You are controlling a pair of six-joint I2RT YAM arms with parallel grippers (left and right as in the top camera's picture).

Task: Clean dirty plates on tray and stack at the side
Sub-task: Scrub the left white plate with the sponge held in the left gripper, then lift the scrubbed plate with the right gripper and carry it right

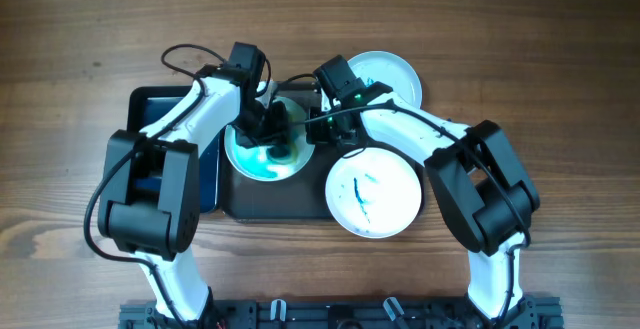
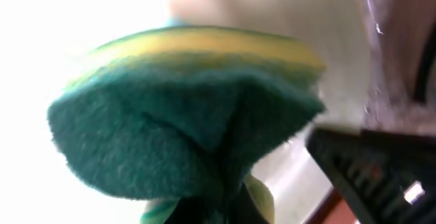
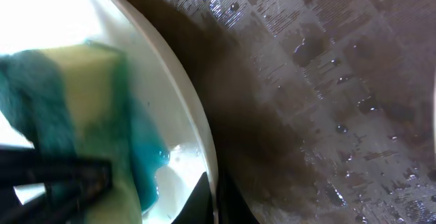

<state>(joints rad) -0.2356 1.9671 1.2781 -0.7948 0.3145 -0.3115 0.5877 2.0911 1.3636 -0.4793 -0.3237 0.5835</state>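
A plate [image 1: 262,157] smeared with teal lies on the dark grey tray [image 1: 272,199]. My left gripper [image 1: 268,121] is shut on a green and yellow sponge [image 2: 184,115] and presses it onto that plate. My right gripper [image 1: 314,132] is shut on the plate's right rim [image 3: 204,142], with one finger inside the rim and one outside. The sponge and a teal puddle also show in the right wrist view [image 3: 82,115]. A white plate [image 1: 372,194] with blue streaks overhangs the tray's right front corner. A pale blue plate [image 1: 388,73] overhangs the tray's back right corner.
A smaller black tray with a blue inside [image 1: 150,119] lies left of the grey tray, partly under my left arm. The grey tray's surface is wet [image 3: 327,115]. The table is brown wood [image 1: 560,89].
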